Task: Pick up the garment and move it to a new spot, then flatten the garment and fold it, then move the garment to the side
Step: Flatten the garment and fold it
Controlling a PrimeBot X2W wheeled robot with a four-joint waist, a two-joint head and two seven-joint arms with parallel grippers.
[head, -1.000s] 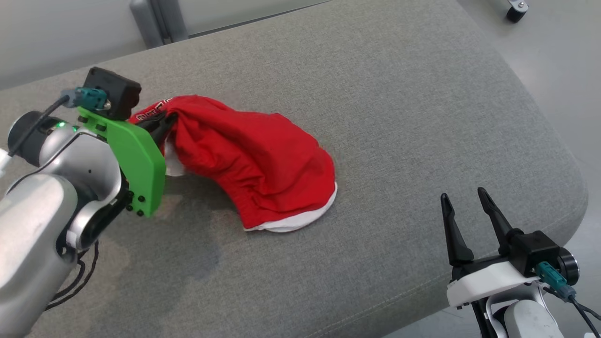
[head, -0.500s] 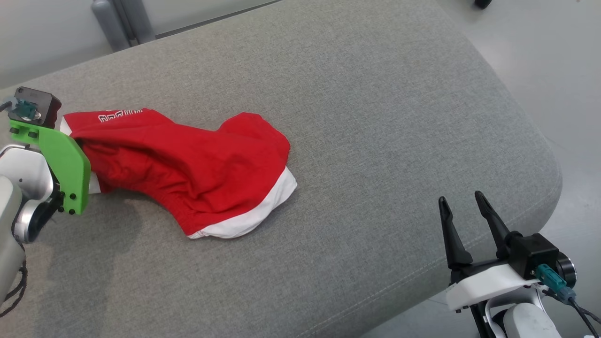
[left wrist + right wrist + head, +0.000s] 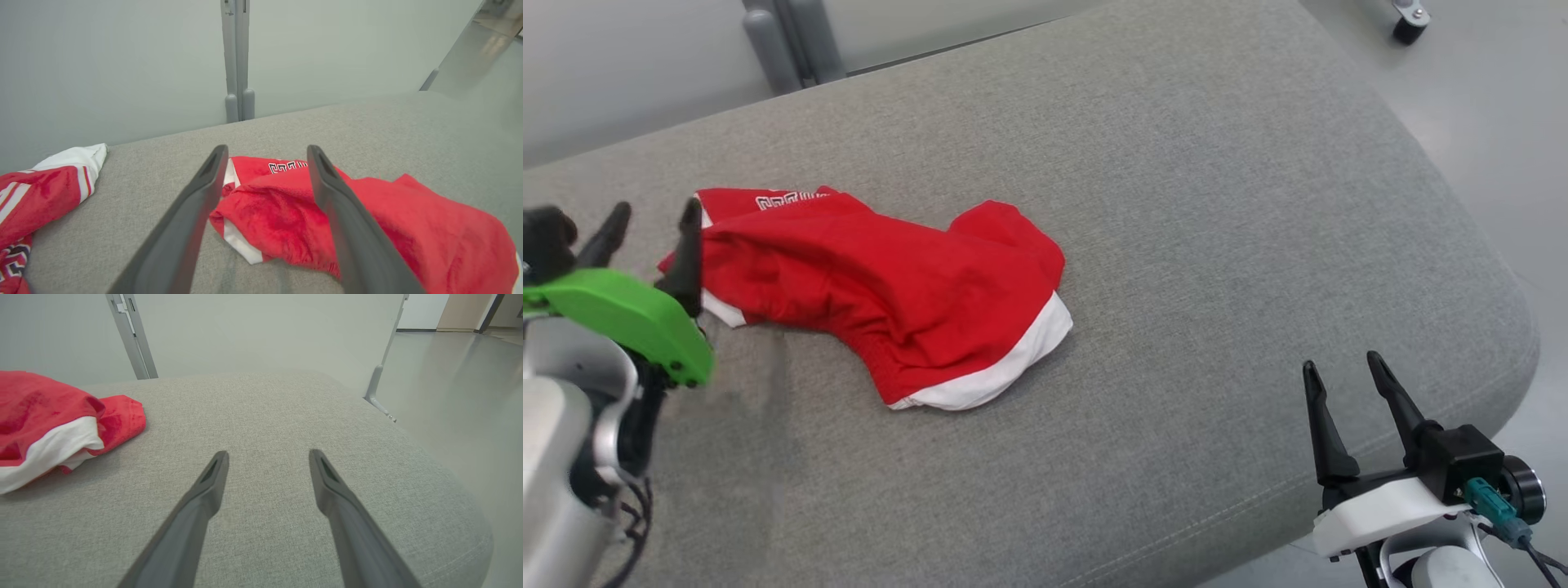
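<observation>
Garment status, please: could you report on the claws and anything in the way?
Left claw open at garment edge, empty. Right claw open, clear. Garment crumpled on cushion, unfolded. Second red garment nearby, apart.

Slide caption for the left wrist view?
Left gripper, jaws open, facing the crumpled red garment on the grey cushion.

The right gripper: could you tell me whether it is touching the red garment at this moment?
Apart. The head view shows a broad stretch of bare grey cushion between the right gripper and the red garment.
</observation>
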